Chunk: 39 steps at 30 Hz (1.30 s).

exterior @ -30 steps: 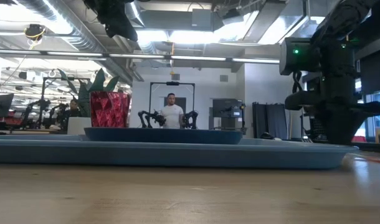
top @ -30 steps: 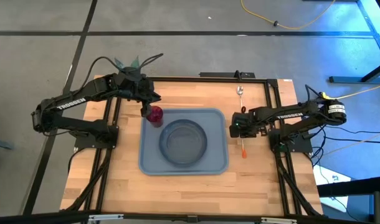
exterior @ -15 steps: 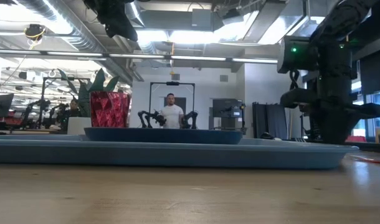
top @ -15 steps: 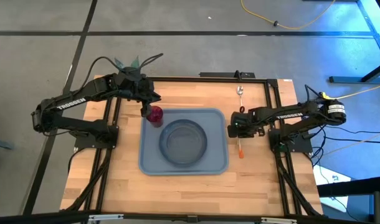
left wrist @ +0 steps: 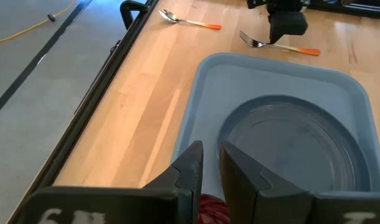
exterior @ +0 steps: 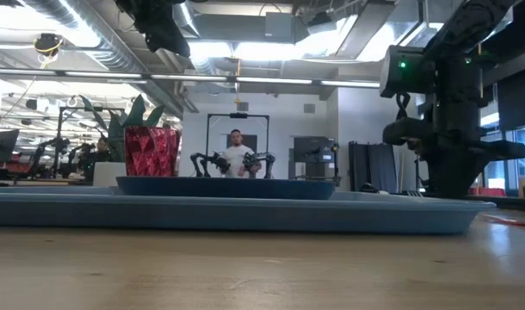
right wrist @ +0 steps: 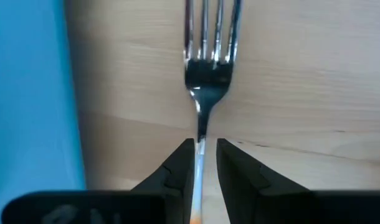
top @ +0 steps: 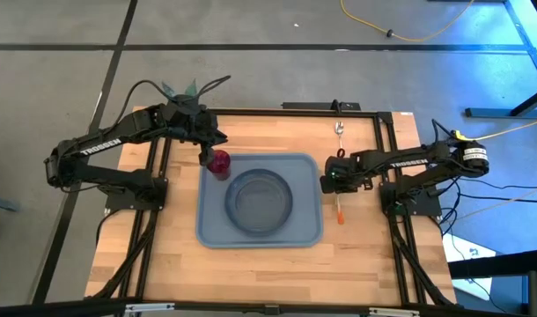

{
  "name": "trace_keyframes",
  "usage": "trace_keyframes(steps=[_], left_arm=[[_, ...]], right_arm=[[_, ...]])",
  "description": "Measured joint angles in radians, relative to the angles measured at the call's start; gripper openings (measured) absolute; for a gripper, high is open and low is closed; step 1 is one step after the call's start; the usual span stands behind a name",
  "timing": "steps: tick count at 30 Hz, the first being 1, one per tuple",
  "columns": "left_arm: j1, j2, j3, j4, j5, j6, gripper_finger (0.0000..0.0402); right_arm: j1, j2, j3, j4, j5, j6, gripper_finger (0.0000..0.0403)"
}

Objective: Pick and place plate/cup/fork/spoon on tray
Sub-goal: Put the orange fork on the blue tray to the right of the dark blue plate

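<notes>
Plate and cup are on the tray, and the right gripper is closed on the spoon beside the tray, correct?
Not quite: the right gripper is still part open over the fork, tines clear in the right wrist view. The spoon lies untouched farther back. Plate and cup are on the tray.

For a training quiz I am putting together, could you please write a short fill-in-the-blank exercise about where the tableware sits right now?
1. The plate lies in the middle of the ____.
2. The right gripper has its fingers part open over the ____.
3. The cup stands in a ____ of the tray.
4. The spoon lies on the bare ____, off the tray.

Missing words: tray; fork; corner; table
</notes>
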Motion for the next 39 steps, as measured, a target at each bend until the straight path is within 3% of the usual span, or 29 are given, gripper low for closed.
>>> trace_keyframes(steps=[26, 33, 39], left_arm=[[0.0, 0.0, 0.0, 0.0, 0.002, 0.0, 0.0047], [0.0, 0.0, 0.0, 0.0, 0.002, -0.001, 0.0047], [0.0, 0.0, 0.0, 0.0, 0.002, 0.001, 0.0047]], right_arm=[[0.001, 0.116, 0.004, 0.053, 0.026, -0.078, 0.0071], [0.001, 0.119, 0.003, 0.045, 0.037, -0.062, 0.0016], [0.001, 0.116, 0.003, 0.044, 0.042, -0.065, 0.0009]])
